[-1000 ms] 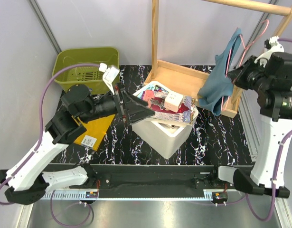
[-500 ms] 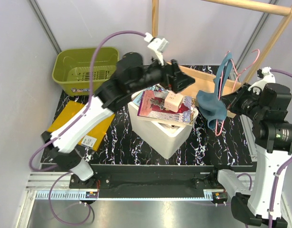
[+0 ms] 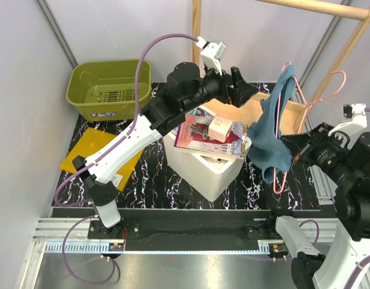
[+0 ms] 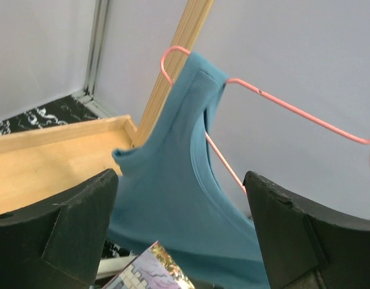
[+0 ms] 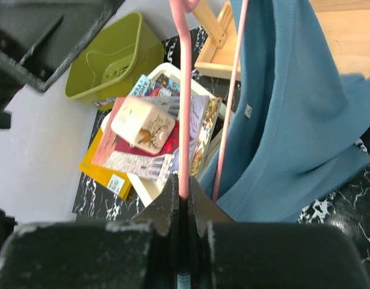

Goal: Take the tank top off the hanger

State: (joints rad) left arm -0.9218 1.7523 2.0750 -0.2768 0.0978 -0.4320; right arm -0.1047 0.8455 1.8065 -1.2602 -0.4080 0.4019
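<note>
My right end effector [image 5: 181,195] is nearest to me. Its fingers are clamped tight on the thin wire of the pink hanger [image 5: 185,90], low on the frame, and it holds the hanger up in the air over the right side of the table [image 3: 154,174]. Just left of that grip stands the white box [image 3: 209,171], piled with books [image 3: 203,135].

The tank top [image 3: 275,132] is draped on the hanger, between the box and my right arm. One strap is hooked over the far top corner of the wire. From there the cloth hangs limp toward me, so its long axis runs from that high corner down to a bunched hem near my clamp.

Farther out, my left end effector [image 3: 245,90] reaches over the box with its fingers spread wide apart and nothing between them. From its own camera the tank top lies straight ahead, framed between the two fingers but not touching either.

I judge the left arm to be the one to act, since the right is busy holding the wire. The strap must slide up and off that corner, so the pull should follow the wire outward, not drag downward.

Behind it all are the wooden rack [image 3: 197,36] and, far left, the green basket [image 3: 106,84].
</note>
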